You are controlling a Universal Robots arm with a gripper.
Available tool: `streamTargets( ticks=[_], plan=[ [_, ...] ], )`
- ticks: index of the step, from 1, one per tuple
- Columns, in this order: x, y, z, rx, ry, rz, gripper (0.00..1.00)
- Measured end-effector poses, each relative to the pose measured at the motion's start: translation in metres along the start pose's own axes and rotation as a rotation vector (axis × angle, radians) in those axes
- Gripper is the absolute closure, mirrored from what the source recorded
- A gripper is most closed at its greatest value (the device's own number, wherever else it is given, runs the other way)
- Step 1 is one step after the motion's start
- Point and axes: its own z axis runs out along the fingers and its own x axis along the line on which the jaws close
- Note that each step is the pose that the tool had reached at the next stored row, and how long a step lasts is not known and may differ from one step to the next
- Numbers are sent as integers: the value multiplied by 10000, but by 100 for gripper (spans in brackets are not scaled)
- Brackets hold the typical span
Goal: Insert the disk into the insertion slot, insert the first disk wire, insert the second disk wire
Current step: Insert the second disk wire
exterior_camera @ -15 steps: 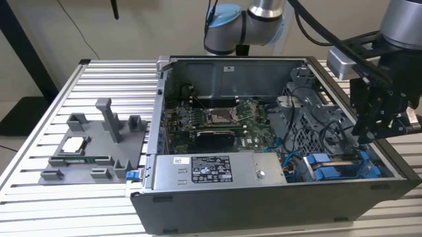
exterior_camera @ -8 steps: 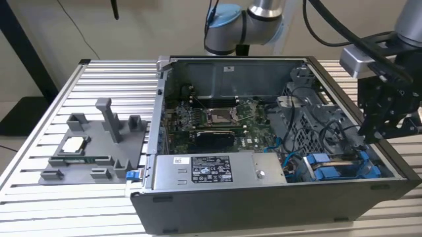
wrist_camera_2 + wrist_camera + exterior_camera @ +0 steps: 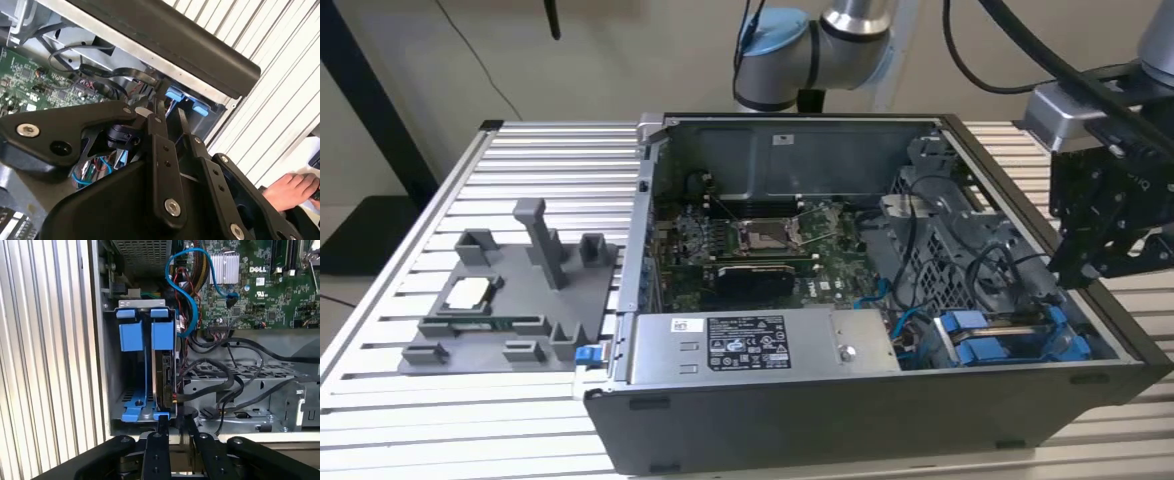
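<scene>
Disk (image 3: 165,375) seated in insertion slot (image 3: 131,335); fingers (image 3: 163,427) parted, empty, nearby; black cables (image 3: 210,361) crowd alongside.

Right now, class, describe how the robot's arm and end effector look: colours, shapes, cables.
The arm has silver-grey tubes and a light blue joint cap, with black cables looping beside it. The end effector is matte black, made of flat linkage bars pinned with silver screws on a chunky black body.

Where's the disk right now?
In the first wrist view the disk stands on edge inside the blue-railed slot, in a corner of the computer case, with black cables beside it.
</scene>
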Motion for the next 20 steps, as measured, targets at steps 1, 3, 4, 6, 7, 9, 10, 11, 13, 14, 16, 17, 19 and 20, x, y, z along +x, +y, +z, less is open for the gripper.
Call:
streamTargets(
  ticks=[1,3,4,6,7,9,10,11,13,14,16,17,19,20],
  plan=[
    [-2,-5,1,-142,-21,2,73],
    [-3,-22,2,-330,-192,15,73],
    [-4,-36,3,-380,-320,24,73],
    [-5,-68,6,-450,-607,46,73],
    [-6,-87,7,-483,-737,55,73],
    [-5,-123,12,-553,-874,67,73],
    [-3,-144,14,-599,-904,71,73],
    [0,-168,16,-666,-907,74,73],
    [8,-217,21,-873,-899,82,73],
    [11,-239,24,-1009,-894,88,73],
    [18,-286,29,-1270,-883,100,73],
    [21,-311,31,-1392,-878,105,73],
    [34,-359,37,-1616,-870,116,73],
    [43,-383,39,-1724,-865,120,73]
  ],
)
